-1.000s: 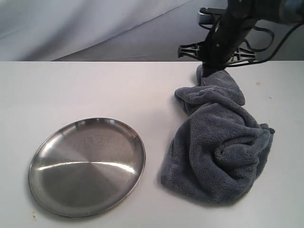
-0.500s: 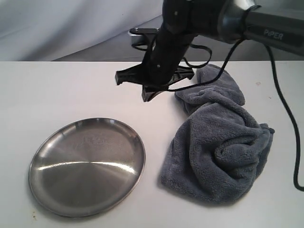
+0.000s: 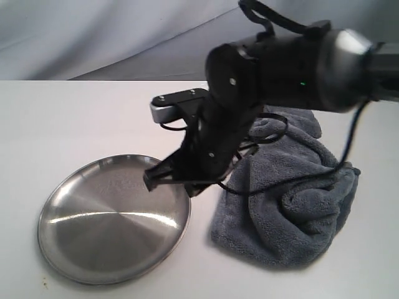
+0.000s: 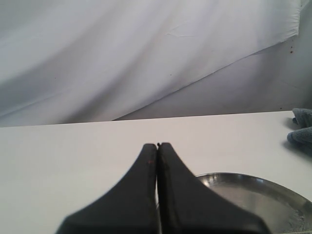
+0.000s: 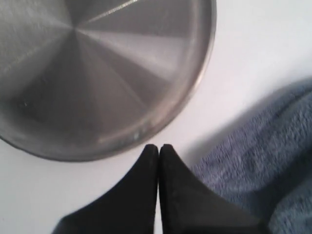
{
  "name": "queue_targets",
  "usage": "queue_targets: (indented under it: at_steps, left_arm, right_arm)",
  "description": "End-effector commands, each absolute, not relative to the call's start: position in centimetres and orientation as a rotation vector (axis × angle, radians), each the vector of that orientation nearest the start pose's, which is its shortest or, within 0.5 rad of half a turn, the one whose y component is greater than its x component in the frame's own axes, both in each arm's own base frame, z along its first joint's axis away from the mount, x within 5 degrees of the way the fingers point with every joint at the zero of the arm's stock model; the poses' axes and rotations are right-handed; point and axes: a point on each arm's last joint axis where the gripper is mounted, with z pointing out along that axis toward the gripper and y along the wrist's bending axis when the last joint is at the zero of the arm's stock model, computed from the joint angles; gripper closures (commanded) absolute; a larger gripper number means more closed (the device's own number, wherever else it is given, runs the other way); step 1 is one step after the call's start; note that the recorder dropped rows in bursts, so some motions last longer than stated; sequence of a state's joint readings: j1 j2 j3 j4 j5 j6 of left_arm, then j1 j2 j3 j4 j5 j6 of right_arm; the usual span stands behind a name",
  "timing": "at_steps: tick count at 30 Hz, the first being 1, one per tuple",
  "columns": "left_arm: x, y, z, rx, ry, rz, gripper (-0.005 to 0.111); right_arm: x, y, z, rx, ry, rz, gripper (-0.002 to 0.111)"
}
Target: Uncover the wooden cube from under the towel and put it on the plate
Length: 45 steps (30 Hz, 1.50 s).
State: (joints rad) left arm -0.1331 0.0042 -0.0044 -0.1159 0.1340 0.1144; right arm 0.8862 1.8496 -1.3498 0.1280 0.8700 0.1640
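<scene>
The grey-blue towel [image 3: 293,205] lies bunched on the right of the table, and the wooden cube is hidden from every view. The silver plate [image 3: 93,237] sits empty at the front left. My right gripper [image 3: 193,190] has reached across and points down over the strip of table between the plate's right rim and the towel. In the right wrist view this gripper [image 5: 158,146] is shut on nothing, with the plate [image 5: 97,73] on one side and the towel [image 5: 263,161] on the other. My left gripper [image 4: 157,145] is shut and empty, held level well above table height.
The white table [image 3: 93,118] runs back to a pale draped backdrop [image 3: 93,37]. My right arm's dark body and its cables hang over the towel's left part. A corner of the towel [image 4: 301,131] shows at the edge of the left wrist view.
My right arm has swung from behind the towel's far corner forward and left, and has come down by the plate's right rim. The towel and plate have stayed put.
</scene>
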Motion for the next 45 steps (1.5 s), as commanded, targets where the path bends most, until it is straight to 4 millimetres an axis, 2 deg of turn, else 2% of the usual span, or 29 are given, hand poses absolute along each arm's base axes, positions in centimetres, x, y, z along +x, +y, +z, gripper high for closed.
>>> queue_targets:
  at_steps: [1, 9, 13, 17, 19, 24, 30, 34, 38, 45]
  left_arm:
    - [5.6, -0.9, 20.1, 0.119, 1.611, -0.123, 0.107]
    - [5.6, -0.9, 20.1, 0.119, 1.611, -0.123, 0.107]
    - [5.6, -0.9, 20.1, 0.119, 1.611, -0.123, 0.107]
    - [5.6, -0.9, 20.1, 0.119, 1.611, -0.123, 0.107]
    - [5.6, -0.9, 20.1, 0.119, 1.611, -0.123, 0.107]
    - [5.6, -0.9, 20.1, 0.119, 1.611, -0.123, 0.107]
    - [5.6, -0.9, 20.1, 0.119, 1.611, -0.123, 0.107]
    - [5.6, -0.9, 20.1, 0.119, 1.611, -0.123, 0.107]
    - [5.6, -0.9, 20.1, 0.119, 1.611, -0.123, 0.107]
    - [5.6, -0.9, 20.1, 0.119, 1.611, -0.123, 0.107]
  right_arm:
    - [20.7, 26.5, 21.9, -0.934, 2.730, 0.348, 0.108]
    - [16.9, 20.4, 22.3, -0.825, 2.751, 0.233, 0.108]
    - [16.4, 17.7, 22.7, -0.731, 2.740, 0.043, 0.108]
    - [16.8, 15.7, 23.4, -0.650, 2.696, -0.217, 0.108]
    - [17.4, 15.0, 23.5, -0.620, 2.666, -0.296, 0.108]
    - [19.9, 12.5, 23.8, -0.473, 2.645, -0.341, 0.108]
    - [23.1, 9.8, 24.3, -0.249, 2.550, -0.275, 0.108]
    - [25.5, 9.0, 24.3, -0.127, 2.493, -0.224, 0.108]
    - [28.6, 9.5, 24.2, -0.094, 2.491, -0.226, 0.108]
    - [34.1, 12.7, 22.9, -0.038, 2.542, -0.138, 0.108]
